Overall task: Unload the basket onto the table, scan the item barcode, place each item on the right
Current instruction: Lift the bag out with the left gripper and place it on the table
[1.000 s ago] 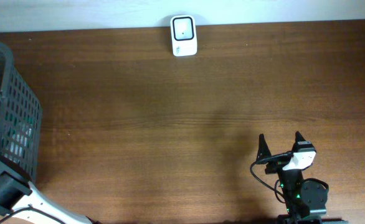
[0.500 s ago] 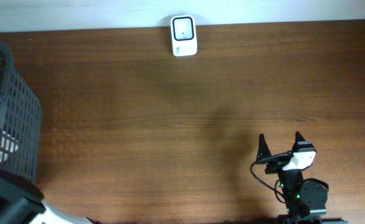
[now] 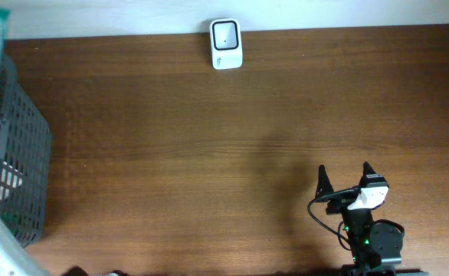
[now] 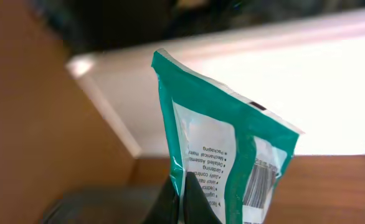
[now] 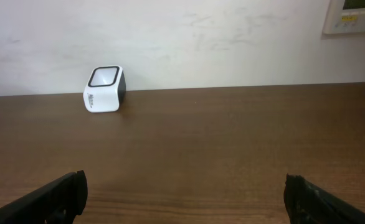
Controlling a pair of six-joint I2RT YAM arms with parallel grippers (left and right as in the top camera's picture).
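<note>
There is one white barcode scanner [image 3: 225, 44] and one wooden counter [image 3: 209, 153]. There is one dark mesh basket [image 3: 25, 146]; what lies in it is too hidden to count. One teal packet [image 4: 226, 143] shows, printed with one barcode [image 4: 257, 186]. There are two hands: the right hand [image 3: 345, 175] shows two fingers [image 3: 322, 178], and the left hand [image 4: 184, 198] shows two dark fingers. One wall panel [image 5: 354, 15] is visible.

A dark plastic mesh basket [image 3: 25, 153] stands at the left edge of the brown wooden table [image 3: 209, 153]. On the white wall [image 5: 232, 37] behind hangs a pale panel [image 5: 354, 15], possibly a thermostat.
</note>
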